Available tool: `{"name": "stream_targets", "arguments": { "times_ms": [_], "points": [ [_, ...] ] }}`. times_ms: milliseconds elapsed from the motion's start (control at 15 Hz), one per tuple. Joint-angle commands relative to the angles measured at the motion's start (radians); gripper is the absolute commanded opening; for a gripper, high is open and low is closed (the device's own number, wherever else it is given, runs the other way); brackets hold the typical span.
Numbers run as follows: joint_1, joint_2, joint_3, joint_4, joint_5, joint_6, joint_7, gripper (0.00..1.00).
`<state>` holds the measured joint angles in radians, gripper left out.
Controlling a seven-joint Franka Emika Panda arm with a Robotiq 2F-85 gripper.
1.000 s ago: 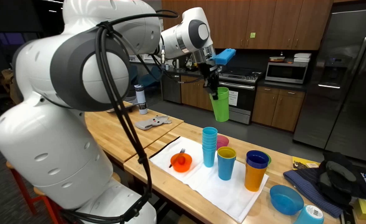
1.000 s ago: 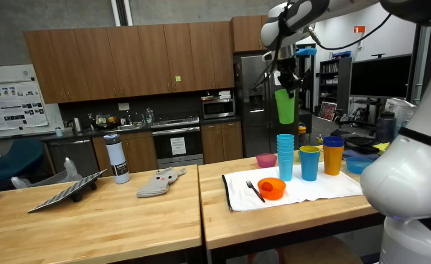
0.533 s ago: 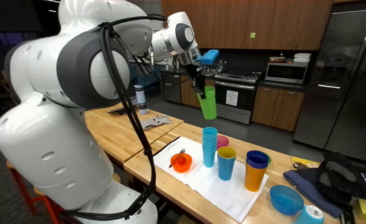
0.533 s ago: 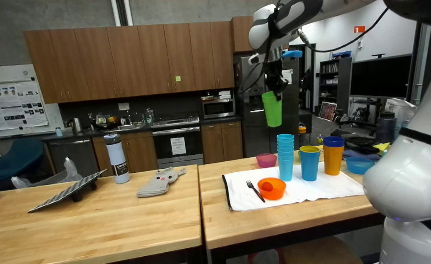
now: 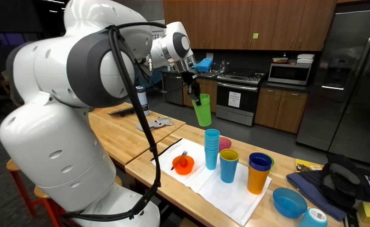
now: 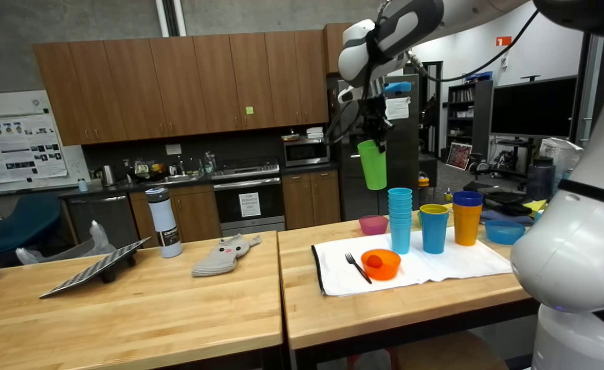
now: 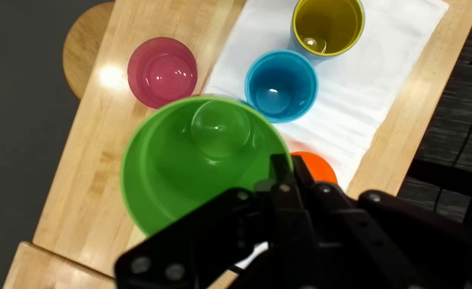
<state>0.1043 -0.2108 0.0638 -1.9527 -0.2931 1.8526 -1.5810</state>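
Observation:
A green cup [image 5: 204, 113] hangs in the air, slightly tilted, its open end up. My gripper [image 7: 293, 165] pinches its rim, one finger inside the cup and one outside. In both exterior views the cup is above table height, near the stack of light blue cups [image 6: 400, 226]. A blue cup with a yellow inside [image 5: 228, 170] and an orange cup with a dark blue one in it [image 5: 258, 178] stand beside that stack on a white cloth [image 5: 210, 192]. The orange bowl [image 7: 318, 168] is partly hidden by my fingers in the wrist view.
A pink bowl [image 7: 163, 72] sits behind the stack. A black fork [image 6: 358, 268] lies by the orange bowl. On the adjoining table are a grey mitt [image 6: 225, 257] and a bottle [image 6: 164, 223]. A blue bowl [image 5: 289, 201] and dark knitwear [image 5: 342, 176] lie at the far end.
My gripper has swung leftward in both exterior views with the green cup in its grip, and has come down somewhat lower. The things on the table stand where they were.

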Motion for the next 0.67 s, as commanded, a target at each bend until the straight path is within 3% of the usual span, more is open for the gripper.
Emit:
{"name": "stream_targets", "arguments": {
  "times_ms": [0,600],
  "points": [
    [0.019,0.012,0.011,-0.037,-0.008,0.054,-0.02,0.01],
    [0.006,0.134,0.02,-0.09,-0.013,0.214,0.049,0.01]
  ]
}}
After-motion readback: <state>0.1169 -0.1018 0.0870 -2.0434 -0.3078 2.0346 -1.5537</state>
